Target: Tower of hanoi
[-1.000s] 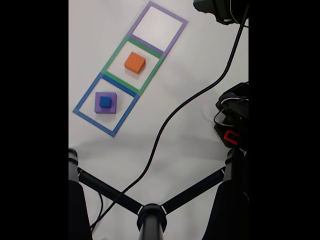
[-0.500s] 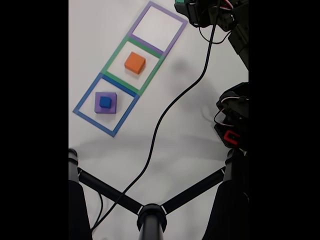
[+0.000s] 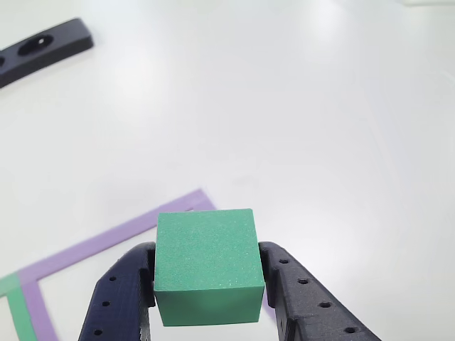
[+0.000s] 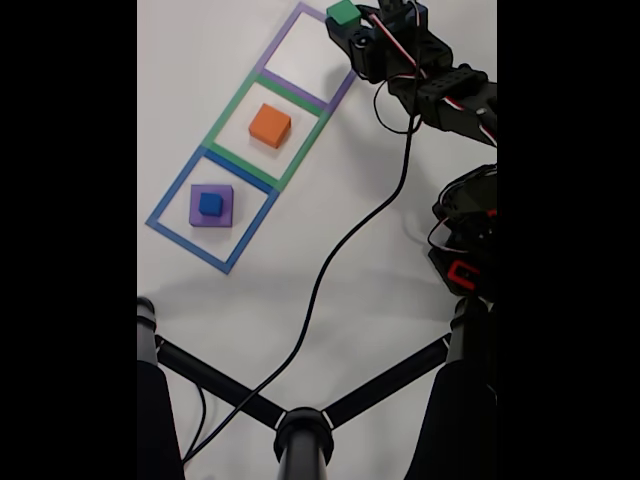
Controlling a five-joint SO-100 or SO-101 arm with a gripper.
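My gripper [image 3: 207, 284] is shut on a green cube [image 3: 206, 266], its two dark fingers pressing the cube's sides. In the fixed view the gripper [image 4: 345, 20] holds the green cube [image 4: 343, 13] above the far right corner of the purple square outline [image 4: 310, 55]. An orange block [image 4: 270, 125] lies inside the green square outline [image 4: 232, 105]. In the blue square outline [image 4: 172, 200] a small blue cube [image 4: 210, 204] sits on top of a purple block [image 4: 224, 208]. In the other view a corner of the purple outline [image 3: 106, 238] lies below the cube.
A black cable [image 4: 340, 235] runs across the white table from the arm toward the near edge. A black stand with three legs [image 4: 300, 425] fills the foreground, and the arm's base [image 4: 465, 240] sits at right. A dark flat part [image 3: 43, 46] lies at the top left.
The arm has swung leftward into the fixed view, bringing the green cube over the purple square's far corner. The blocks on the table have not moved.
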